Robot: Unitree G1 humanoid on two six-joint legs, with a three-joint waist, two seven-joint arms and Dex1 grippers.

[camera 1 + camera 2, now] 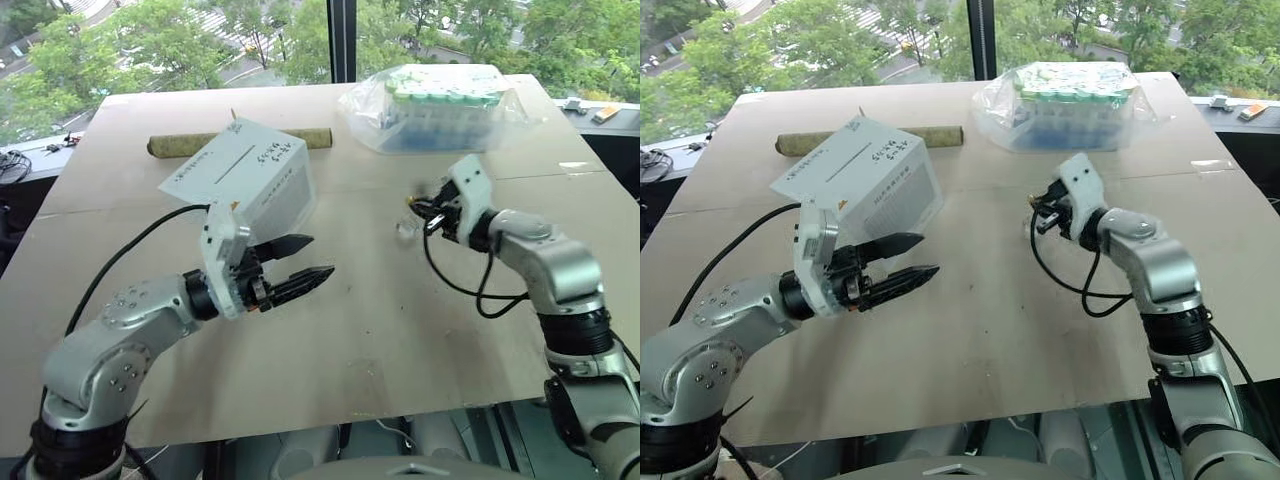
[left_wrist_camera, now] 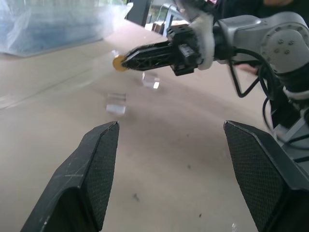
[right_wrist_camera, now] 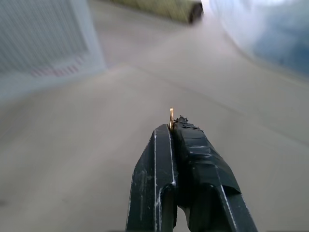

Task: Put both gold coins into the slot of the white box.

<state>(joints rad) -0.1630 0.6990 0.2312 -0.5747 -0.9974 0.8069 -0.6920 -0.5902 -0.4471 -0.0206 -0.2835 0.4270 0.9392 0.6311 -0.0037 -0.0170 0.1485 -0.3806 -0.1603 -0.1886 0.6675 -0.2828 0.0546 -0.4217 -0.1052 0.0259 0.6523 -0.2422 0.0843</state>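
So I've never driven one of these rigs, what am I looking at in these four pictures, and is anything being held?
It is a two-armed humanoid robot at a tan table. Two pictures come from cameras in its head, looking down over both arms. The other two come from a camera on each wrist, looking along that arm's black fingers.

On the table stand the white box with its slot on top, a greenish roll behind it, a clear bag of tubes, and small clear blocks.

The right tool is shut on a gold coin, lifted off the table. The left tool is open and empty.
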